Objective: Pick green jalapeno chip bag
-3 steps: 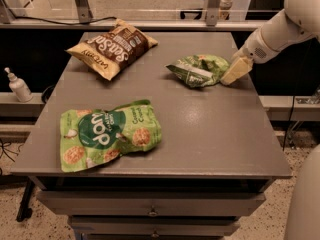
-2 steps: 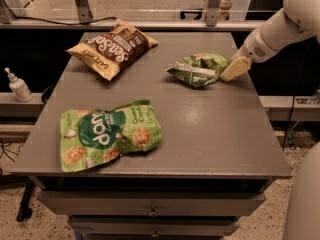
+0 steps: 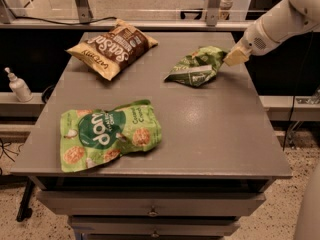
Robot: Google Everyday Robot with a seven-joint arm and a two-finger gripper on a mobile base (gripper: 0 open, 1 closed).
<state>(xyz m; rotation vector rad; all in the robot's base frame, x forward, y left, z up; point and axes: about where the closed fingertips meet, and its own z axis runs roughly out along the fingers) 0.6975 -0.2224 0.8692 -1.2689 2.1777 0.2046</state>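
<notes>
The green jalapeno chip bag is small, wrinkly and mottled green with a white label patch. It lies at the back right of the grey table. My gripper comes in from the right on a white arm and is shut on the bag's right end. That end sits slightly raised, and the left end still rests on the table.
A larger bright green bag with a dark round logo lies at the front left. A brown and tan bag lies at the back left. A white spray bottle stands on a shelf left of the table. Drawers sit below the front edge.
My gripper has moved up a little at the bag's right end. That end of the green jalapeno chip bag has risen with it. The other bags have not moved.
</notes>
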